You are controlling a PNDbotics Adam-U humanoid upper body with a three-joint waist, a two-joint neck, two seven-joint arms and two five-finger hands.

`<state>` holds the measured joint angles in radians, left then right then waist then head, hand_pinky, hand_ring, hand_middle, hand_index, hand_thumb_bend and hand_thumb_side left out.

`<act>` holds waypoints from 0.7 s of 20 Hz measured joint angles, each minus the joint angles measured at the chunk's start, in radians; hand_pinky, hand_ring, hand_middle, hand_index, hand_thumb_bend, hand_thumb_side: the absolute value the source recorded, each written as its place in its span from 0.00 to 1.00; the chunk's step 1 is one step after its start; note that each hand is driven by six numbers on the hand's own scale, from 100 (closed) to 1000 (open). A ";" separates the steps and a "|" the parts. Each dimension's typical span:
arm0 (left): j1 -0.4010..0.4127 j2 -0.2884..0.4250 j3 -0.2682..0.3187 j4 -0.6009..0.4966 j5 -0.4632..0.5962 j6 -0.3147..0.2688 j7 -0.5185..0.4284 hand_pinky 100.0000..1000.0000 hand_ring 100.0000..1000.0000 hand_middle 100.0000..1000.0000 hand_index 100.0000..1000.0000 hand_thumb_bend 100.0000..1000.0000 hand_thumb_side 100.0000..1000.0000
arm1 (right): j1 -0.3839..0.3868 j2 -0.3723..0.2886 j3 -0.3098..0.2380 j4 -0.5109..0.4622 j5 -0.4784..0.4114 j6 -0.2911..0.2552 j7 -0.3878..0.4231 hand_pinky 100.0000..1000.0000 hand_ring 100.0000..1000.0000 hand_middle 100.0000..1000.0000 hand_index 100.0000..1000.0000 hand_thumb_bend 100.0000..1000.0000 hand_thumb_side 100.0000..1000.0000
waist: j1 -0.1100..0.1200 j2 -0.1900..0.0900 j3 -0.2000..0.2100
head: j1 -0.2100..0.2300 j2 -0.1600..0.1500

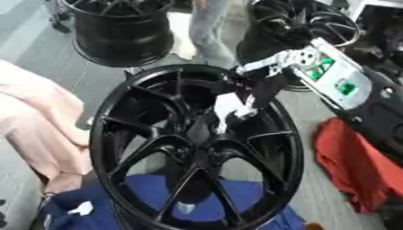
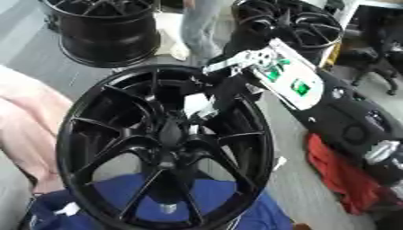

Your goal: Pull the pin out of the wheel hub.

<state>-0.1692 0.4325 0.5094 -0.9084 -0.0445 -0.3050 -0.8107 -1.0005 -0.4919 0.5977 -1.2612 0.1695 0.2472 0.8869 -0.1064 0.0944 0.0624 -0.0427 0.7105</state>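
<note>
Reaching in from the far right w/ our right hand (image 1: pixel 236 105), we're working at the middle of the black wheel hub (image 1: pixel 197 143), which is lying face-up above a blue cloth (image 1: pixel 236 197). The pin (image 1: pixel 223 120) is sitting just above the hub centre; it's probably the pale bit under our fingertips, though blur is hiding its shape. We can't tell whether the fingers are pinching it or only touching. Left hand isn't showing. We're judging the pin small, rigid, likely smooth metal, so slippery; best taken at its exposed head and drawn straight out along its axis. The hub is looking heavy enough not to shift.
</note>
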 measured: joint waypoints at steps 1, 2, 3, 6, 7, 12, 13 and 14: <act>0.000 0.000 0.000 -0.001 0.000 0.001 -0.001 0.71 0.55 0.49 0.77 0.10 0.75 | 0.000 0.004 0.000 0.009 0.009 -0.005 0.001 0.80 0.84 0.78 0.86 0.38 0.22 | 0.000 0.000 0.000 | 0.000 0.000; 0.000 0.000 0.000 -0.002 0.000 0.001 -0.001 0.71 0.55 0.49 0.77 0.10 0.74 | 0.002 0.007 -0.001 0.017 0.017 -0.010 0.002 0.80 0.84 0.78 0.86 0.36 0.26 | 0.000 0.000 0.000 | 0.000 0.000; 0.000 0.000 0.000 -0.003 0.000 0.002 -0.002 0.71 0.55 0.49 0.77 0.10 0.74 | 0.003 0.010 -0.002 0.025 0.024 -0.014 0.004 0.80 0.84 0.77 0.86 0.31 0.33 | 0.000 0.001 0.000 | 0.000 0.000; -0.002 0.000 0.000 -0.005 0.000 0.002 -0.002 0.71 0.55 0.49 0.77 0.10 0.74 | 0.004 0.014 -0.007 0.044 0.045 -0.025 0.001 0.80 0.84 0.77 0.85 0.31 0.32 | 0.000 0.001 0.000 | 0.000 0.000; -0.002 0.000 0.000 -0.005 0.000 0.002 -0.002 0.71 0.55 0.49 0.77 0.10 0.74 | 0.005 0.015 -0.007 0.050 0.051 -0.028 0.001 0.80 0.84 0.76 0.84 0.31 0.31 | 0.000 0.001 0.000 | 0.000 0.000; -0.003 0.000 0.000 -0.005 0.000 0.004 -0.004 0.71 0.55 0.49 0.77 0.10 0.74 | 0.007 0.021 -0.016 0.071 0.076 -0.032 -0.003 0.79 0.82 0.73 0.81 0.29 0.31 | 0.001 0.002 0.000 | 0.000 0.000; -0.003 0.000 0.000 -0.005 0.000 0.004 -0.004 0.71 0.55 0.49 0.77 0.10 0.74 | 0.007 0.021 -0.019 0.074 0.079 -0.033 -0.005 0.78 0.81 0.71 0.80 0.29 0.30 | 0.001 0.002 0.000 | 0.000 0.000; -0.003 0.000 0.000 -0.005 0.000 0.004 -0.004 0.71 0.55 0.49 0.77 0.10 0.74 | 0.007 0.021 -0.020 0.076 0.083 -0.033 -0.007 0.78 0.80 0.70 0.79 0.29 0.29 | 0.001 0.002 0.000 | 0.000 0.000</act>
<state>-0.1723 0.4324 0.5094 -0.9131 -0.0444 -0.3009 -0.8149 -0.9934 -0.4708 0.5776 -1.1854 0.2527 0.2138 0.8802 -0.1055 0.0960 0.0626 -0.0426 0.7105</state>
